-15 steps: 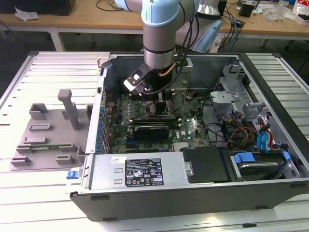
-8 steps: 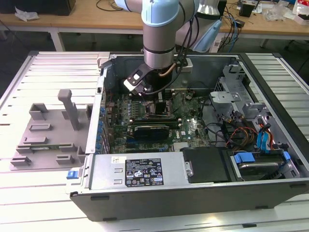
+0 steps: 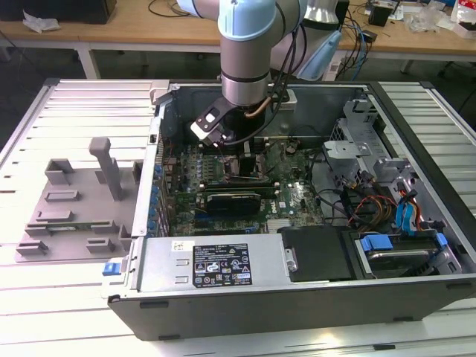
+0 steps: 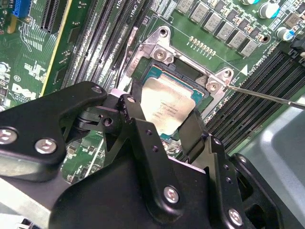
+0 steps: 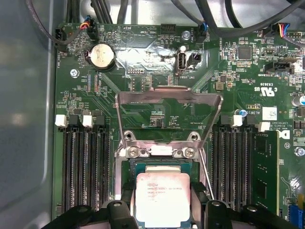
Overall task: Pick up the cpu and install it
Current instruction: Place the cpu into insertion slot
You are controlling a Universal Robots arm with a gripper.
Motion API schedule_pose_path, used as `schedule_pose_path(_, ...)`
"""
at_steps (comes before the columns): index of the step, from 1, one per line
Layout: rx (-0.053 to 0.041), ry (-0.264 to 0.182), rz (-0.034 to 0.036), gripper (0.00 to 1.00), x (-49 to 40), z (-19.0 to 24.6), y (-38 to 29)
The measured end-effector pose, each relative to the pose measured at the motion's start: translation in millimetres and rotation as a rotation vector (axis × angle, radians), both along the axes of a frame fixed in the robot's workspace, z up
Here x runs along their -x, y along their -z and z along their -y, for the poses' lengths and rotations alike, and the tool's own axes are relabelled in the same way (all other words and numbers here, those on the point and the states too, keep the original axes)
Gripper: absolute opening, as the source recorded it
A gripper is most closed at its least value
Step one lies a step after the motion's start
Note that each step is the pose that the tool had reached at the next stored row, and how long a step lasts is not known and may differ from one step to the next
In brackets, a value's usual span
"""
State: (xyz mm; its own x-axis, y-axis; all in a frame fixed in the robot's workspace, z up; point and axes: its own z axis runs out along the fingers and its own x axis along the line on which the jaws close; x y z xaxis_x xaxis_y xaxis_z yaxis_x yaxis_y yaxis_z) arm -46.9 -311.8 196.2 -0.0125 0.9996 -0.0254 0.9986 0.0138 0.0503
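Several lines of faint grey print are engraved on the thin square cpu with a pale silver metal top point(image 5: 162, 193) point(image 4: 167, 110), seen in both wrist views. The green printed circuit motherboard point(image 5: 157, 114) carries small white silkscreen lettering beside its parts, a small white rectangular sticker point(image 5: 269, 113) and a round silver coin battery point(image 5: 101, 55) with stamped marks. In the exterior view, a black-and-white rectangular label point(image 3: 222, 265) crowded with symbols and fine print lies on the grey metal power-supply cover point(image 3: 156, 260), its wording too small to read.

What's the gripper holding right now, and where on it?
The cpu, pinched on two opposite side edges between the fingers.
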Motion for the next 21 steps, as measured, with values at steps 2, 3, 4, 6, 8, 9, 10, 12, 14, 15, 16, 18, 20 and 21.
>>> schedule_pose_path(2,-0.0003,0.0,0.0,0.55,0.0,-0.8,0.0)
schedule_pose_path(3,-0.0004,0.0,0.0001,0.55,0.0,-1.2,0.1)
schedule_pose_path(4,-0.0003,0.0,0.0,0.55,-0.1,-1.4,0.4)
schedule_pose_path(6,-0.0001,0.0,-0.0001,0.55,0.0,-1.3,0.9)
schedule_pose_path(8,-0.0002,0.0,0.0,0.55,0.0,-1.4,1.0)
schedule_pose_path(9,-0.0003,0.0,0.0001,0.55,0.0,-1.3,1.0)
schedule_pose_path(10,-0.0004,0.0,0.0001,0.55,0.0,-1.4,1.0)
schedule_pose_path(12,-0.0016,0.0,0.0008,0.55,-0.1,-1.5,1.4)
schedule_pose_path(14,-0.0003,0.0,0.0001,0.62,0.0,-1.3,1.0)
schedule_pose_path(15,-0.0003,0.0,0.0001,0.62,0.0,-1.3,0.9)
schedule_pose_path(16,-0.0001,0.0,-0.0001,0.62,0.0,-1.2,-0.5)
schedule_pose_path(18,-0.0003,0.0,0.0001,0.62,0.0,-1.3,-3.6)
schedule_pose_path(20,-0.0004,0.0,0.0001,0.62,0.0,-1.3,-6.9)
schedule_pose_path(21,-0.0005,0.0,0.0002,0.62,0.0,-1.3,-6.6)
